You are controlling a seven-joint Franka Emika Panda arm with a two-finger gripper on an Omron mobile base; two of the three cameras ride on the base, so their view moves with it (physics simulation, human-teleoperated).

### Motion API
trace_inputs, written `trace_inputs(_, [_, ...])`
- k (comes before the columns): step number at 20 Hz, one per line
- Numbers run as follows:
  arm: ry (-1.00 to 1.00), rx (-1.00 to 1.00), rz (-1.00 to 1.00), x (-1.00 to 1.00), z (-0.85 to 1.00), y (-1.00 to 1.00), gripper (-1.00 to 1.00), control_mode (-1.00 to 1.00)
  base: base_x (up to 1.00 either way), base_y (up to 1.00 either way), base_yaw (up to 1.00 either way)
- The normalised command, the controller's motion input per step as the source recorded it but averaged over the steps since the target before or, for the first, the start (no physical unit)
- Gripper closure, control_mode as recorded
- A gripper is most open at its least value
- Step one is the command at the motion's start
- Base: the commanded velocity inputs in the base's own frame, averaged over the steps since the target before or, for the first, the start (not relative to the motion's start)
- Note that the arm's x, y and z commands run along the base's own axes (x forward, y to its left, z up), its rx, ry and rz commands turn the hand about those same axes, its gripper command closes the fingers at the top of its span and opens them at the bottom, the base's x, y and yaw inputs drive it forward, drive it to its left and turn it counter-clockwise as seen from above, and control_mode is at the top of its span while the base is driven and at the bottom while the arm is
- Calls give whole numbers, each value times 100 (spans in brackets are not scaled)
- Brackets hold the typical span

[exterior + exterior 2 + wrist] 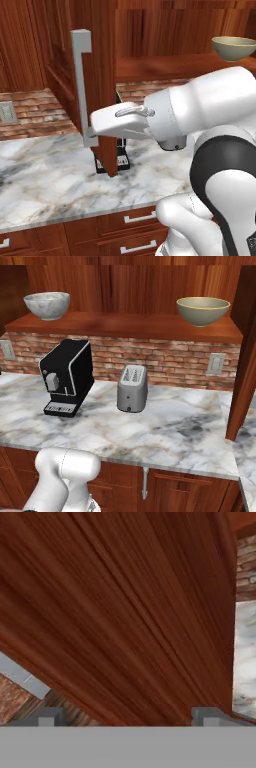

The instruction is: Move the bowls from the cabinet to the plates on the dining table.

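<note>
Your gripper (128,716) sits against the red-brown wooden cabinet door (102,75).
Its fingers stand spread, gripping nothing; the tan-beige bowl (203,310) rests on the shelf.

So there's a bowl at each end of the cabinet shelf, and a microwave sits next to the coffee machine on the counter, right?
Nearly. The thing beside the coffee machine is a silver toaster, not a microwave. The right base view shows it on the marble counter, with the speckled bowl and tan bowl on the cabinet shelf.
</note>
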Motion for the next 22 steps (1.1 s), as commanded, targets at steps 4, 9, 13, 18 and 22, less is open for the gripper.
trace_inputs(4, [0, 0, 19, 13, -2, 71, -100, -100, 0, 0, 0])
trace_inputs(9, [0, 0, 20, 17, 0, 56, -100, -100, 0, 0, 0])
trace_inputs(13, [0, 0, 22, 19, 0, 41, -100, -100, 0, 0, 0])
trace_inputs(18, [-2, 0, 18, -1, 9, 9, -100, -100, 0, 0, 0])
trace_inputs(22, [-11, 0, 12, -34, 23, -24, -100, -100, 0, 0, 0])
